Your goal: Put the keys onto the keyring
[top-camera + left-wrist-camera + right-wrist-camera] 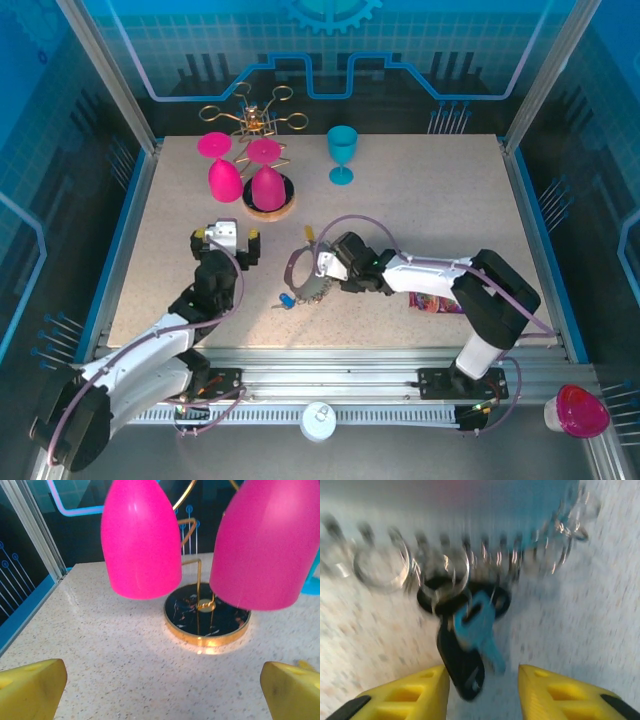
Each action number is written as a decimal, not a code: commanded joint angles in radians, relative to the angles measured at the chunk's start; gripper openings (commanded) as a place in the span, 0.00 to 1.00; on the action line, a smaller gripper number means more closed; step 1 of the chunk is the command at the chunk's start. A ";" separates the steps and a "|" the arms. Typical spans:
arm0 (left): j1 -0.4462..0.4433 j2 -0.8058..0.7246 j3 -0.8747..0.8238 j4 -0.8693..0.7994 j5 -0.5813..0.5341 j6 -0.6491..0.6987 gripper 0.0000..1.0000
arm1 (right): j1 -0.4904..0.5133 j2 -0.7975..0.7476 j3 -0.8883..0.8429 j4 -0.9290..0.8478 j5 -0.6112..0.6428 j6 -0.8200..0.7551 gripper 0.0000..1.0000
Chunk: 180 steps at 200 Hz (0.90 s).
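On the speckled table [420, 210], the right gripper [485, 690] sits right at the keyring [535, 510], a dark-teal band fringed with silvery rings [380, 565]. In the blurred right wrist view its yellow fingers [415, 695] stand partly apart and appear to clamp nothing. Two keys lie straight ahead of the jaws, hanging from the rings and pointing back toward the gap. The black key [462, 667] runs lengthwise into the gap, close against the finger on the left of that view; whether it touches cannot be told. The blue key [477, 625] lies over it, angled toward the other finger. The left gripper [228, 240] is well apart from the keyring, jaws spread wide and empty, facing the gold rack [200, 605] with its pink goblets [142, 535]. The right arm is clearly the nearer one for any work on the keys.
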 commanded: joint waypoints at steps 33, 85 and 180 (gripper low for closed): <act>0.137 0.096 -0.018 0.101 0.095 0.048 0.99 | -0.402 -0.403 -0.203 0.245 -0.382 0.382 0.60; 0.281 0.221 -0.073 0.239 0.288 0.002 0.99 | -0.713 -0.340 -0.483 0.926 -0.429 0.489 0.63; 0.377 0.652 -0.073 0.794 0.531 -0.005 0.99 | -0.786 -0.121 -0.490 1.161 -0.552 0.548 0.68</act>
